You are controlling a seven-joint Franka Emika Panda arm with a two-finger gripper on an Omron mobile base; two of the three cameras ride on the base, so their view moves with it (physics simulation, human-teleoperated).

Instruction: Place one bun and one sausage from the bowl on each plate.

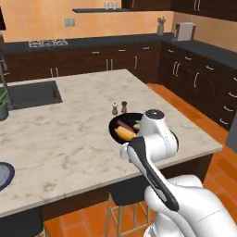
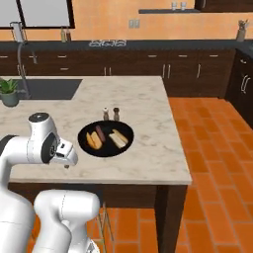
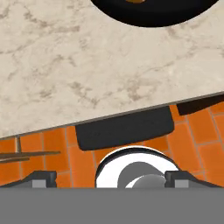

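The black bowl [image 2: 106, 148] sits near the island's front edge. In it lie an orange bun [image 2: 93, 140], a paler bun [image 2: 118, 138] and a reddish-brown sausage [image 2: 101, 132]. The left base view shows the bowl [image 1: 114, 126] partly behind my arm, with the orange bun [image 1: 125, 133] and sausage [image 1: 124, 124] visible. A grey-blue plate [image 1: 3, 175] with a dark rim lies at the counter's far left. My gripper [image 2: 66, 166] hangs over the counter's front edge, short of the bowl. In the hand view the gripper [image 3: 111, 180] is open and empty, and the bowl rim [image 3: 153, 15] shows at the top.
Salt and pepper shakers [image 2: 110, 113] stand just behind the bowl. A sink [image 1: 32, 92] and a potted plant [image 2: 9, 92] are at the island's far side. Black stools [image 3: 124, 129] sit under the front edge, over the orange tile floor.
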